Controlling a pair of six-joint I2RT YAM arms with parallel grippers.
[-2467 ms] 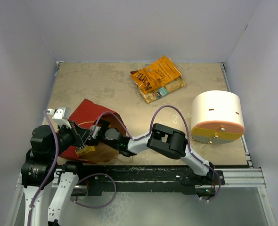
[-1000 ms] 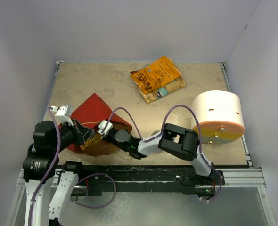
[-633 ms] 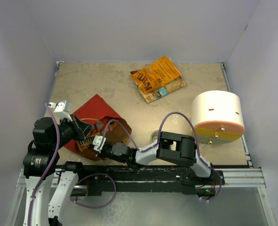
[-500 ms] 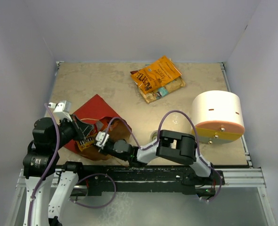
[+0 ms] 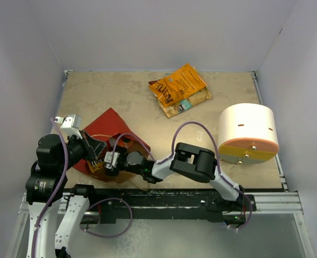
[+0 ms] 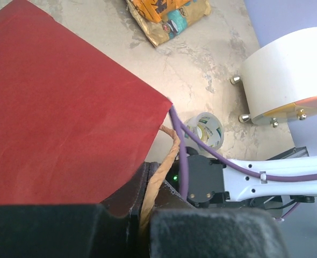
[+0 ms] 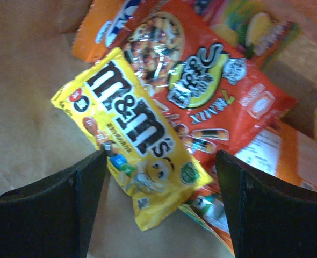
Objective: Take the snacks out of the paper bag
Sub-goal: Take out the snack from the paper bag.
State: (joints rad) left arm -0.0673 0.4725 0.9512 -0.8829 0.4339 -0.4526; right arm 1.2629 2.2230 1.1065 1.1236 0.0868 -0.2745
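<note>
The red paper bag (image 5: 109,128) lies at the near left, mouth toward the arms. My left gripper (image 5: 95,157) is shut on its rim and tan loop handle (image 6: 159,177), holding the mouth up; the bag's red side (image 6: 56,118) fills the left wrist view. My right gripper (image 5: 111,160) is inside the mouth, open and empty (image 7: 158,209). Between and just beyond its fingers lies a yellow M&M's packet (image 7: 129,129) on the kraft floor, overlapping a red packet (image 7: 212,91) and orange ones. An orange-brown packet (image 5: 177,83) and a golden-tan one (image 5: 193,101) lie on the table at the back.
A cream-white cylinder with an orange base (image 5: 248,131) stands at the right. A small tape roll (image 6: 206,129) lies by the right arm's forearm. The purple cable (image 6: 182,145) of the right arm runs past the bag's corner.
The left gripper has kept holding the bag's rim. The right gripper has come back low and pushed further into the bag.
</note>
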